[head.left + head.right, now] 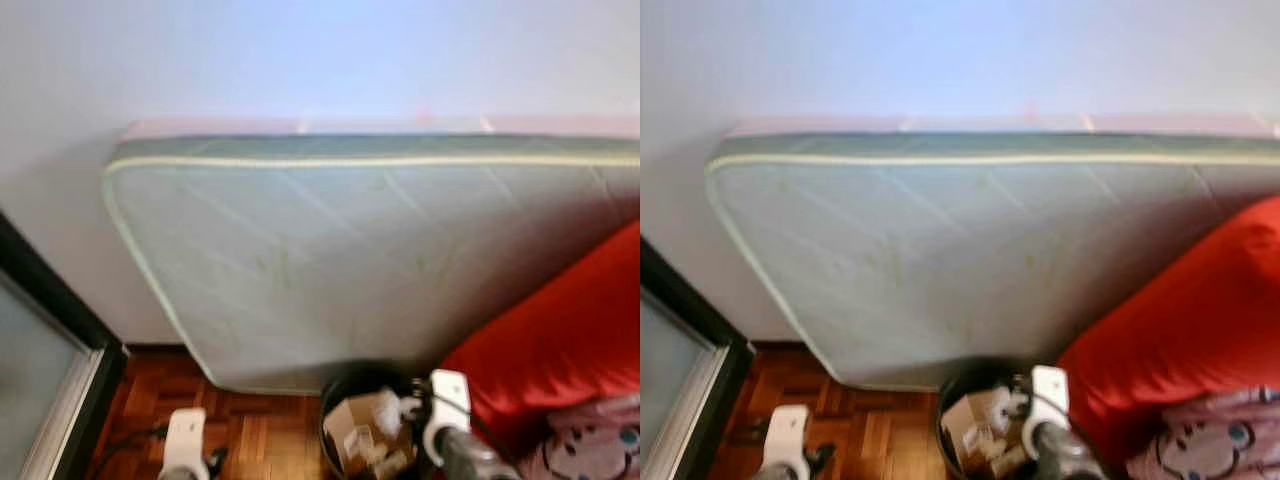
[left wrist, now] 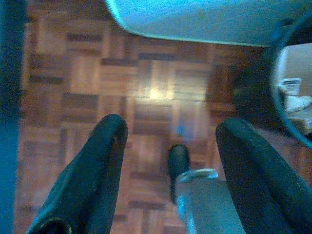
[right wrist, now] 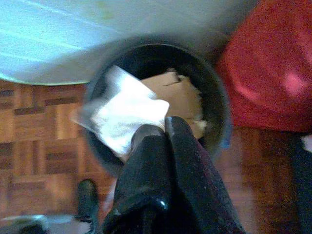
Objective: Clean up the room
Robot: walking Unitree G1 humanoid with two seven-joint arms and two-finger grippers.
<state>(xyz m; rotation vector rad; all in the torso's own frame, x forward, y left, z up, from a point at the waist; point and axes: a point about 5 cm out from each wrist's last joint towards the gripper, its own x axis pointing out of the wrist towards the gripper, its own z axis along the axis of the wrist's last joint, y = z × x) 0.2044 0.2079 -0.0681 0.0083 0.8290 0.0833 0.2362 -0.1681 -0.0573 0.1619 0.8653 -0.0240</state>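
Note:
A round black waste bin (image 3: pixel 217 105) stands on the parquet floor and holds brown cardboard (image 3: pixel 178 95) and other scraps. My right gripper (image 3: pixel 163 130) hangs just above the bin's near rim, shut on a crumpled white paper (image 3: pixel 124 114) that sticks out over the bin's opening. In the eye views the bin (image 1: pixel 340 392) sits at the foot of a mattress, with my right arm (image 1: pixel 450 412) over it. My left gripper (image 2: pixel 173 126) is open and empty above bare floor, left of the bin (image 2: pixel 280 105).
A pale green mattress (image 1: pixel 350 260) leans against the white wall behind the bin. A big red cushion (image 1: pixel 560 340) lies right of the bin, a pink patterned cloth (image 1: pixel 595 440) beside it. A black-framed glass door (image 1: pixel 50 335) stands at left. Parquet floor (image 2: pixel 97 73) lies open under my left arm.

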